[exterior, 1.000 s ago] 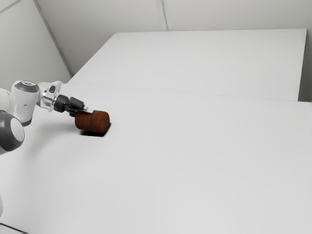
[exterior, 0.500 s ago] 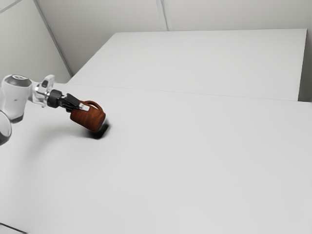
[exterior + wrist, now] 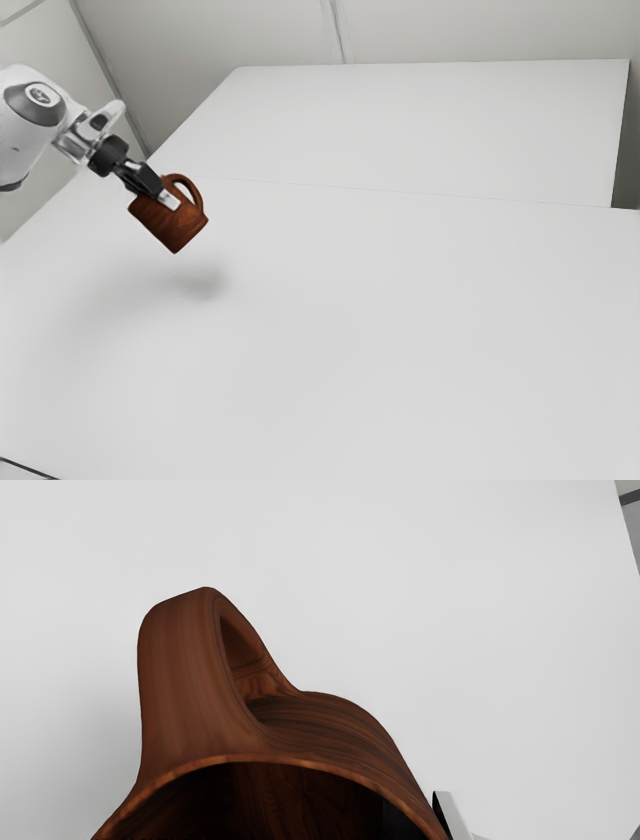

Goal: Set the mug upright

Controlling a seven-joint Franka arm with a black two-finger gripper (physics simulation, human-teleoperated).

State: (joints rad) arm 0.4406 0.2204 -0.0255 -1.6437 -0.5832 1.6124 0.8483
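Wooden mug [image 3: 168,226]: aloft above the white table [image 3: 400,320], tilted, its mouth toward the gripper [image 3: 167,199]
Handle [image 3: 194,190]: on the mug's upper side (a thick, rounded loop)
Jaws: clamped on the mug's wall at the mouth end
Shadow [image 3: 205,282]: soft, on the tabletop below the mug

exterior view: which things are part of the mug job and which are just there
Part of the job:
- brown mug, held tilted above the table
- gripper, shut on the mug

Just there:
- white table, the surface below
- pale wall behind
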